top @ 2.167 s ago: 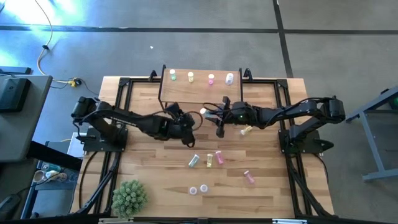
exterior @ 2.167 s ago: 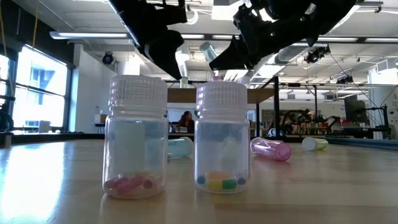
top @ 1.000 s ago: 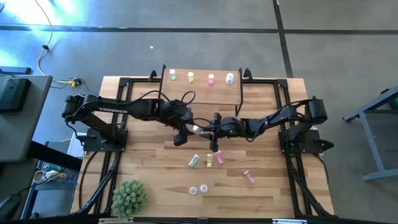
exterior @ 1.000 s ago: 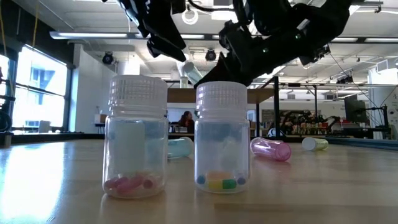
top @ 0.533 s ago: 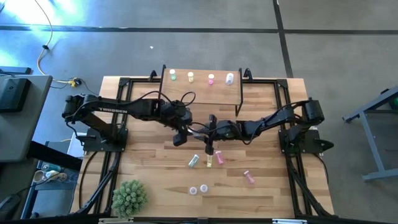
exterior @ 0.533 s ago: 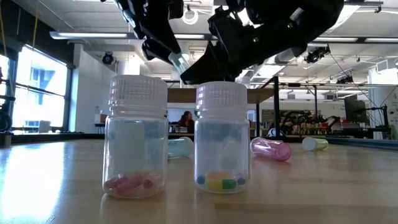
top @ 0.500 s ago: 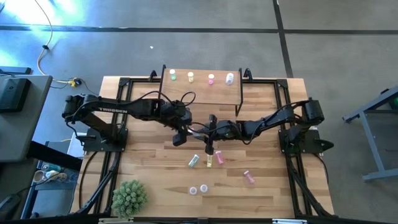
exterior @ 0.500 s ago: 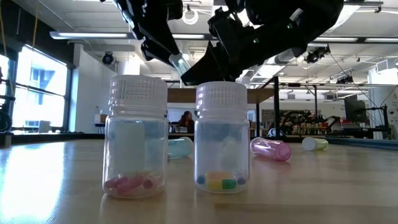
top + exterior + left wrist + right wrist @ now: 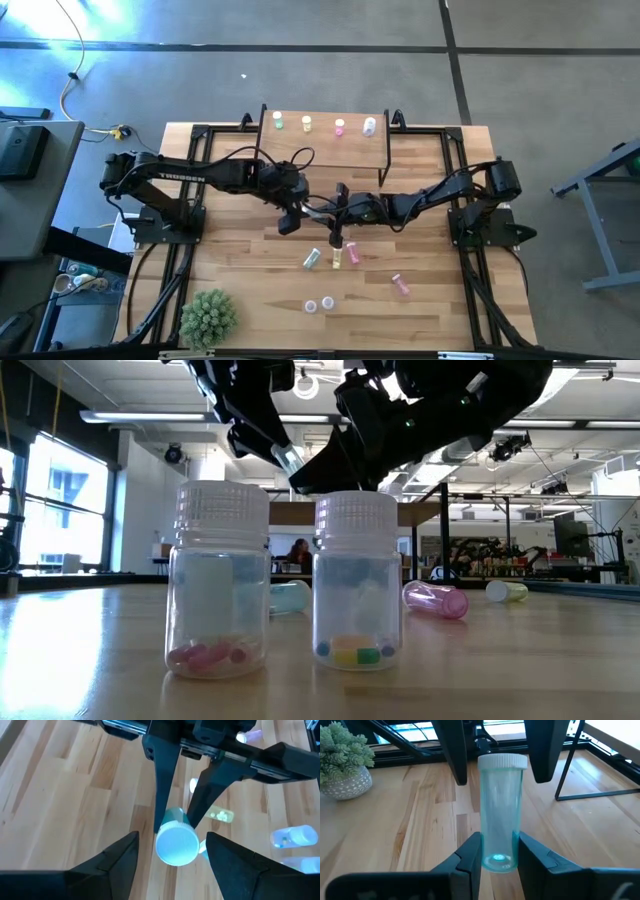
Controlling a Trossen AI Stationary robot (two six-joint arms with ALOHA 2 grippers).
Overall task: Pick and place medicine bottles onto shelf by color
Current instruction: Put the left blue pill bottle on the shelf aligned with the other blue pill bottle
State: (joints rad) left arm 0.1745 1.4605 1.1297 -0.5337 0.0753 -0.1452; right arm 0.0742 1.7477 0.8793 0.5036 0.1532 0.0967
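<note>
A pale green medicine bottle (image 9: 500, 805) with a white cap (image 9: 176, 844) hangs in the air over the table's middle. My right gripper (image 9: 499, 840) is shut on it and shows in the high view (image 9: 331, 213) too. My left gripper (image 9: 172, 839) is open. Its two fingers stand on either side of the bottle's cap end without touching it (image 9: 293, 213). The shelf (image 9: 325, 140) stands at the far edge and bears a green, a yellow, a pink and a white bottle (image 9: 369, 126). Several more bottles lie on the table (image 9: 337, 257). My right gripper pinches the bottle's bottom end (image 9: 499, 859) between its two fingers. The fingers come from the table's right, slanting slightly down, and lie along the bottle. The bottle is lifted clear of the table, and its capped end points toward my left gripper.
Two clear bottles with coloured pills (image 9: 220, 580) (image 9: 357, 580) stand upright near the front edge. A pink bottle (image 9: 401, 285) lies to the right of the middle. A spiky green plant (image 9: 208, 318) sits at the near left corner. Black frame legs run along both sides.
My right gripper has carried the green bottle a little toward the table's left, bringing its cap end between my left gripper's open fingers, and has then stopped. The bottle has stayed clear of the table.
</note>
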